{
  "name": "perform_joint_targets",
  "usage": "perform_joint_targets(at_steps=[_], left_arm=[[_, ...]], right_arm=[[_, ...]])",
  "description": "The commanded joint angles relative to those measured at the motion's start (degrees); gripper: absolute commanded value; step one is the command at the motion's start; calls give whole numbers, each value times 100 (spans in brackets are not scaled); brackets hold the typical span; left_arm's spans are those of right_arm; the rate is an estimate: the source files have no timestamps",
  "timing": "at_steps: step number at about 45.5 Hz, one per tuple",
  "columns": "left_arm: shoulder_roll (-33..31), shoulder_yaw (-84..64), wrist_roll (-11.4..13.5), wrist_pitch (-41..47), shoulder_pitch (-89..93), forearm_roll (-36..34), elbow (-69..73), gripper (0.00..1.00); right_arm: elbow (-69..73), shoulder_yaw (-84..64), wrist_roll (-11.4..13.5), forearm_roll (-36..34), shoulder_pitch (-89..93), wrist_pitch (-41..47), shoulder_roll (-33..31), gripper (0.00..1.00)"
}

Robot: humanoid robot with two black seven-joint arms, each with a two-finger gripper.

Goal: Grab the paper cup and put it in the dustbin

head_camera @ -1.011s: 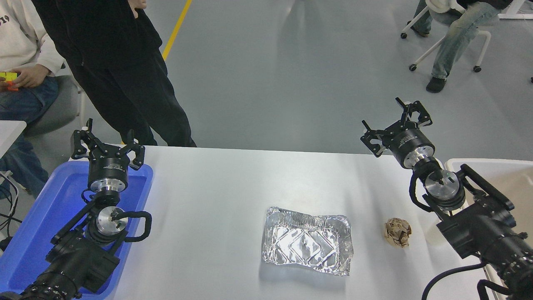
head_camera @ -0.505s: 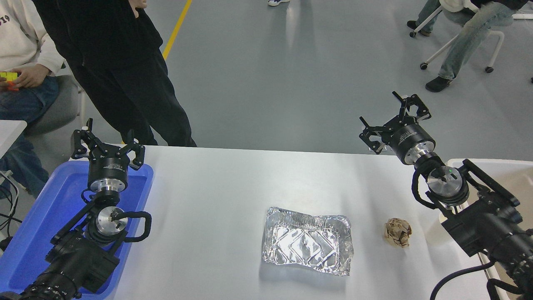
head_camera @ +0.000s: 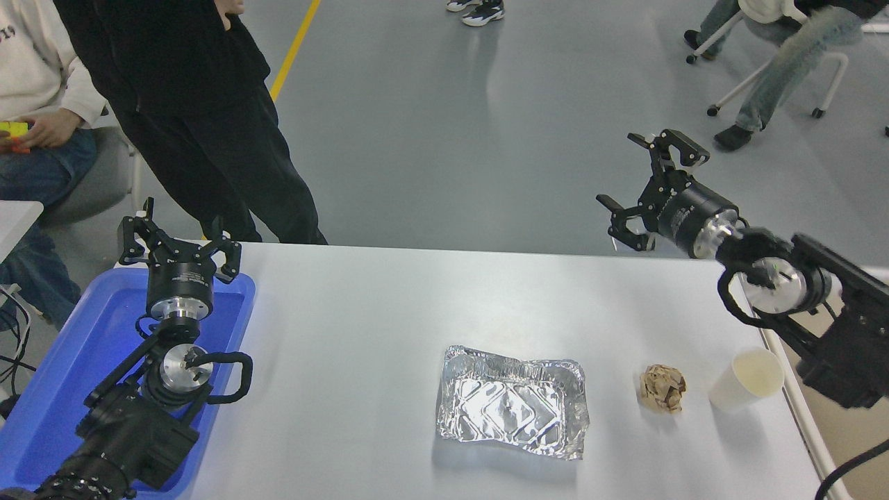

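A: What is the biggest thing here?

B: The white table [head_camera: 361, 312]. Everything sits on it or right beside it.

A: And next?

B: The blue tray [head_camera: 83, 361] at the left end of the table. The left gripper [head_camera: 179, 239] hangs above the tray's far end, with its fingers apart and nothing in them. That arm is just parked there.

A: Where is the dustbin?

B: The dustbin [head_camera: 799, 410] is at the right edge of the table. Only a strip of its pale rim and a bit of its beige inside show, because the right arm covers much of it.

A: What is in the middle?

B: A crinkly silver foil tray [head_camera: 512, 401]. To its right lies a crumpled brown paper ball [head_camera: 663, 389].

A: And the paper cup?

B: The paper cup [head_camera: 747, 378] stands upright near the right edge, between the paper ball and the dustbin, just beside the bin's rim. It looks empty.

A: Is the robot holding it?

B: No. The right gripper [head_camera: 642, 187] is up high over the far edge of the table, well apart from the cup. Its fingers are spread wide, with nothing between them.

A: So how much of the job is done?

B: I think none yet. The cup is not picked up and not in the bin.

A: What is left?

B: The right gripper has to come down to the cup, close on it, lift it, carry it the short way over the rim, and let go.
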State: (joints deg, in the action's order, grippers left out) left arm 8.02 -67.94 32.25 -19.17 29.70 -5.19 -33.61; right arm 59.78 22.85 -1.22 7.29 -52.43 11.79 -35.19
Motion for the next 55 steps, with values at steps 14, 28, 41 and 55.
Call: perform_joint_targets(at_steps=[14, 28, 41, 55], left_arm=[[6, 0, 0, 1, 0, 0, -5, 99], [-2, 0, 0, 1, 0, 0, 3, 99], [6, 0, 0, 1, 0, 0, -5, 99], [6, 0, 0, 1, 0, 0, -5, 99]], right_arm=[[1377, -6530, -10, 369, -4916, 77, -726, 100], [2459, -7602, -1, 1591, -6112, 482, -682, 100], [3338, -8376, -18, 1952, -7298, 1368, -981, 100], [3470, -8341, -18, 2224, -7897, 2406, -1113, 100]])
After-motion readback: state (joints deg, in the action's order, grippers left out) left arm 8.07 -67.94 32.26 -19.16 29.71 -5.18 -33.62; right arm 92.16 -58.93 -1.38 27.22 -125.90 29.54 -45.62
